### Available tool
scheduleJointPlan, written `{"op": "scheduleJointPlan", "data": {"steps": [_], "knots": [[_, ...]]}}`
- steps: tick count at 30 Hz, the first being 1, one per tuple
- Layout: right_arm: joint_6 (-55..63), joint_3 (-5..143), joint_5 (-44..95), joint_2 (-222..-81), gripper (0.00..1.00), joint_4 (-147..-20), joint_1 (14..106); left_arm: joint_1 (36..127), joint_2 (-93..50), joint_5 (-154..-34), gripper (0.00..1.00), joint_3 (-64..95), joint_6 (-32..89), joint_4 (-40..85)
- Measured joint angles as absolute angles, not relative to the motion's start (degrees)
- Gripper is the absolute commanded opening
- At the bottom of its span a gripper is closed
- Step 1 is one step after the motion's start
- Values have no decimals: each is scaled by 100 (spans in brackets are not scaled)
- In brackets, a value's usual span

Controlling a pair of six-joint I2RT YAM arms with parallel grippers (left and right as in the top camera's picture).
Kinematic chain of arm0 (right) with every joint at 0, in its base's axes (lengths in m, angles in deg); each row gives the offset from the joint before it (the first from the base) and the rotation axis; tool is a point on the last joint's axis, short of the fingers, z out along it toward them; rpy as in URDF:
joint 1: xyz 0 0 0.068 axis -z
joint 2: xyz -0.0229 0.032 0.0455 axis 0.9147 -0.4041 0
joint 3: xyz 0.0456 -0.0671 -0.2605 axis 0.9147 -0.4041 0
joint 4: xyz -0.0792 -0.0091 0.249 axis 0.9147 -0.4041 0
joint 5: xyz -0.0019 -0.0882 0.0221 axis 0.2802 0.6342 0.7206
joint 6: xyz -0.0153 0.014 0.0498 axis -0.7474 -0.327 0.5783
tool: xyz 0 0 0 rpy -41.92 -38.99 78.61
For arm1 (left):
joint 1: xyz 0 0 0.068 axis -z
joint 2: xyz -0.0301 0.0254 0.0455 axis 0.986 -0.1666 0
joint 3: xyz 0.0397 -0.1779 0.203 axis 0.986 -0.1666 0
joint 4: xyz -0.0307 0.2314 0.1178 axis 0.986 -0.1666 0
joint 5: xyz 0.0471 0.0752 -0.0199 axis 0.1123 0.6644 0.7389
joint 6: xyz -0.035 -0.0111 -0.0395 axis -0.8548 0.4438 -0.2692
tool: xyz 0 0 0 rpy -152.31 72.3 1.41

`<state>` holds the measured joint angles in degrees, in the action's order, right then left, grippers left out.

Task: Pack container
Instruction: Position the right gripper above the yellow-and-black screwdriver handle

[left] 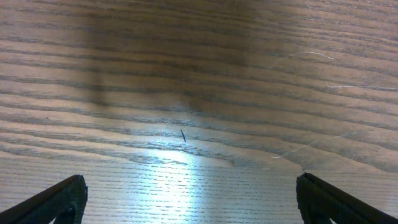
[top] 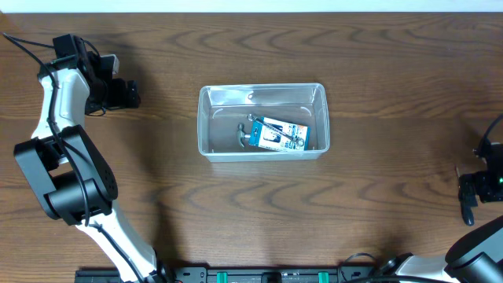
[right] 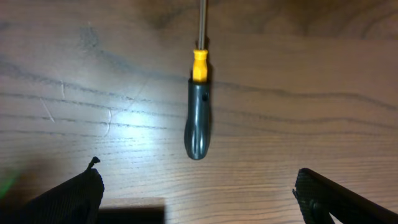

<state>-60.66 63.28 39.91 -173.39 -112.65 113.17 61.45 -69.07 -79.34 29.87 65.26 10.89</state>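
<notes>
The clear plastic container (top: 262, 88) stands at the table's middle. Inside it lie a small blue-and-white box (top: 279, 134) and a grey metal tool (top: 242, 134). My left gripper (top: 130, 94) is at the far left back, well away from the container; in its wrist view it (left: 189, 180) is open over bare wood. My right gripper (top: 469, 196) is at the right edge of the overhead view. In its wrist view it (right: 198, 171) is open and empty. A screwdriver (right: 198, 121) with a dark grey handle and yellow collar lies just ahead of its jaws, untouched.
The table (top: 377, 204) is dark wood grain. The screwdriver shows in the overhead view. A black rail (top: 267, 275) runs along the front edge. The left arm's white links (top: 59, 102) stand along the left side.
</notes>
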Motion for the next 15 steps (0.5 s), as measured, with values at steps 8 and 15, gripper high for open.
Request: {"op": "scheduleJointPlan", "data": {"steps": [8, 15], "knots": [[-6088, 6325, 3949, -17339, 99, -11182, 11586, 6145, -6907, -7934, 98, 2987, 6526, 1089], [-6110, 6255, 3923, -17339, 99, -11059, 11647, 6145, -6907, -7934, 98, 2987, 6526, 1089]]}}
